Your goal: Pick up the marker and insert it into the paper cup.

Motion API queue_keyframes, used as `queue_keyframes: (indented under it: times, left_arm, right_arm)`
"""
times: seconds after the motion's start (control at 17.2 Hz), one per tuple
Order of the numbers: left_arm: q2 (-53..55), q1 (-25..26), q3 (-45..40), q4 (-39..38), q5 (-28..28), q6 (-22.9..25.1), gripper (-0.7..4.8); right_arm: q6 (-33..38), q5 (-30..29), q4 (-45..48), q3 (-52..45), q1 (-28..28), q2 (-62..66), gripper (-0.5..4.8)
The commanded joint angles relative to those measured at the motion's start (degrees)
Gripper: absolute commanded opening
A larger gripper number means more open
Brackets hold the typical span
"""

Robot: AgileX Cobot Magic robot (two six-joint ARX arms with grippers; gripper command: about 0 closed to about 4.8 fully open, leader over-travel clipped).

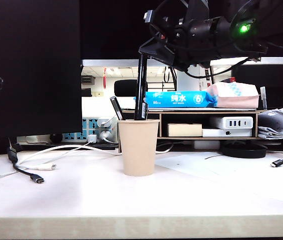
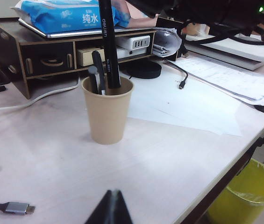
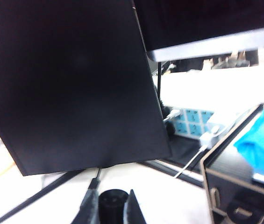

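The beige paper cup [image 1: 138, 147] [image 2: 107, 114] stands upright in the middle of the table. A thick black marker [image 1: 141, 85] [image 2: 108, 46] with white print stands nearly upright, its lower end inside the cup's rim. My right gripper [image 1: 153, 49] [image 3: 112, 198] hangs above the cup, opening around the marker's upper part; the marker's round end [image 3: 112, 201] shows between its fingers. Two thinner black pens [image 1: 116, 107] [image 2: 98, 70] also lean in the cup. My left gripper [image 2: 113, 192] is shut and empty, well above the table, far to the left of the cup.
A wooden desk organiser [image 1: 209, 122] [image 2: 38, 51] stands behind the cup, with a blue wipes pack [image 1: 179, 99] on it. USB cables [image 1: 28, 172] [image 2: 8, 207] lie at the left. Papers [image 2: 192, 102] lie to the right, a monitor [image 1: 31, 65] stands back left, and a yellow bin [image 2: 251, 196] is beyond the table edge.
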Motion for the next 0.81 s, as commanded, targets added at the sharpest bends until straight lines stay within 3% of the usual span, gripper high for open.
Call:
queue_keyframes:
  times: [0.06, 0.81]
  left_arm:
    - [0.0, 0.09, 0.04, 0.42, 0.07, 0.22, -0.06]
    - [0.0, 0.11, 0.04, 0.39, 0.09, 0.22, -0.06]
  right_arm:
    - [-3.08, 3.15, -1.81, 0.17, 0.07, -0.33, -0.01]
    - [-3.76, 4.66, -1.95, 0.11, 0.59, 4.76, -0.01]
